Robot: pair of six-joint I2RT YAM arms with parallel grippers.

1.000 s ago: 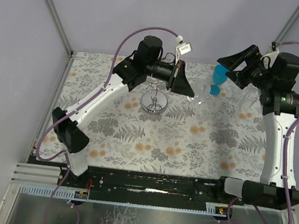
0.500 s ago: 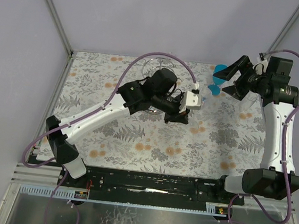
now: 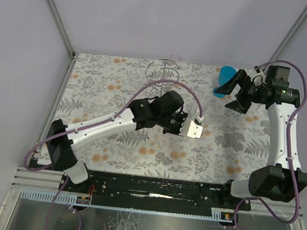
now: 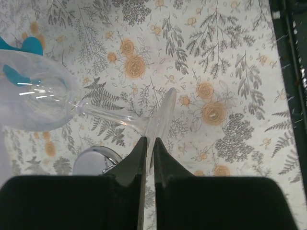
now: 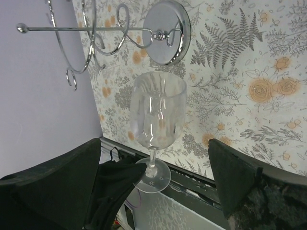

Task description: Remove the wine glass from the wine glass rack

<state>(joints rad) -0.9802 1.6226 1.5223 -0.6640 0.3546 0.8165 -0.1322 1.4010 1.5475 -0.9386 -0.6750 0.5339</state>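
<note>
**Inspector:** Desk, flowered cloth. The wine glass rack stands at the far edge, and no glass hangs in the rings that show.

**Clerk:** And the wine glass?

**Inspector:** Off the rack. A second ago the left claw was high above the desk, already holding the glass. It has since come down over mid-desk and brought the glass along, held in the air with the stem lying sideways, clear of the wire.

**Clerk:** Grip?

**Inspector:** Left claw pinched nearly closed on the rim of the glass's foot, a thin hold. Right claw gapes wide and holds nothing; it faces the bowl from beside a blue cup.

**Clerk:** Finding?

**Inspector:** Removal looks done, in my judgement. What remains is setting it down or passing it across, and the edge grip on the foot could let it swing.
</note>
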